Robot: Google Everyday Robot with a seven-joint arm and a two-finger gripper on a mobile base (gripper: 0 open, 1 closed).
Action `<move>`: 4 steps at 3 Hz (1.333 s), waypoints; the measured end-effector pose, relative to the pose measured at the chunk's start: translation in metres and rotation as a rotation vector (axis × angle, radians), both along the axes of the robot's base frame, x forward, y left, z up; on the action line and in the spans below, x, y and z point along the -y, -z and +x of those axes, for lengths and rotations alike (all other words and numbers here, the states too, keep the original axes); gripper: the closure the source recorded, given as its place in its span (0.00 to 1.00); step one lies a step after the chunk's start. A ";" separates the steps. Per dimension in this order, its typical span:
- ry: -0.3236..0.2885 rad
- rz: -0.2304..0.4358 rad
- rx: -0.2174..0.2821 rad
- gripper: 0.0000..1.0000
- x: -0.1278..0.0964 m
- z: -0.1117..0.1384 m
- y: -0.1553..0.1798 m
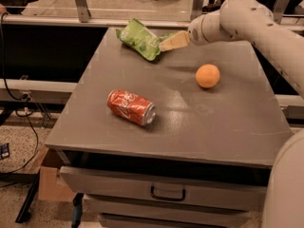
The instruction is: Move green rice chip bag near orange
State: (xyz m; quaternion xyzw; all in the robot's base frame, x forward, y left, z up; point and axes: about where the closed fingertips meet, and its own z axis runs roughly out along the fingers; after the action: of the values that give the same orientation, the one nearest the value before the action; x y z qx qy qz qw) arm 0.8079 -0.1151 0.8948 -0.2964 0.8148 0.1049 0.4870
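Tan against the grey top, my gripper (167, 42) sits low at the far end of the table (228, 127), its tip right at the near right edge of the green rice chip bag (140, 38). Whether it is spread, closed or pinching the foil I cannot tell. The bag lies flat and crumpled near the far edge, left of centre. It is light-green foil with darker green and white print, its edges wrinkled, one corner turned up toward the back. My white arm (237, 20) comes in from the right, above the tabletop. The orange (207, 76) rests to the right of the bag and nearer the front, apart from it, round and matte. A red soda can (131, 107) lies on its side further forward, left of centre.
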 end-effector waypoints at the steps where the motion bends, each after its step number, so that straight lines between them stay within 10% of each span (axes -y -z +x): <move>1: 0.003 -0.005 -0.010 0.00 -0.012 0.013 0.008; 4: 0.044 0.034 -0.084 0.00 -0.032 0.028 0.032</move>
State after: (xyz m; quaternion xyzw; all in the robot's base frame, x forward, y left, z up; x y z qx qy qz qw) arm 0.8359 -0.0830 0.8633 -0.2657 0.8388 0.1204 0.4597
